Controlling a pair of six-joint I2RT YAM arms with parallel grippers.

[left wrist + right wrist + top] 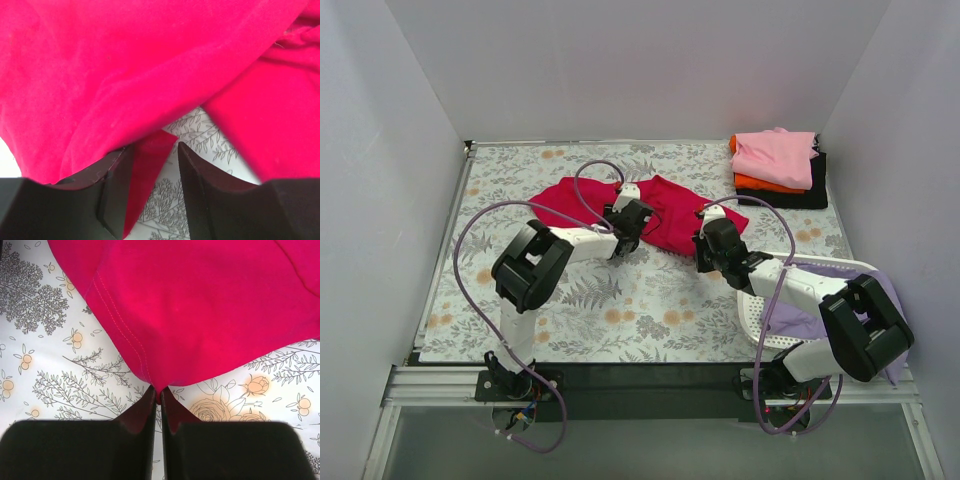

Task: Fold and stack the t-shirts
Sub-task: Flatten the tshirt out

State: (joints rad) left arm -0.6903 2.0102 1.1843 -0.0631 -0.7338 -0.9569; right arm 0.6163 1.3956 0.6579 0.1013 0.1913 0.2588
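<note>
Right jaws: nearest my right wrist camera, almost closed, pinching a stitched-hem corner of the crimson tee (pixel 200 305) just above the counter (pixel 45 360).
Left jaws: partly open. A red fold hangs in the gap against one finger (pixel 112 195), and I see no clamp on it.
Overhead only: pink tee (pixel 775 155), orange tee (pixel 760 183) and black tee (pixel 810 192) stacked far right; lavender tee (pixel 795 322) in the white basket (pixel 760 305).
Arm pose: left arm (pixel 535 262) reaches to the crimson tee's middle; right arm (pixel 800 285) angles leftward to its near edge.

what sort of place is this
Probably a lab test booth: plain white walls box in a floral-covered table, and a left arm and right arm are bolted to a metal rail at its edge.
</note>
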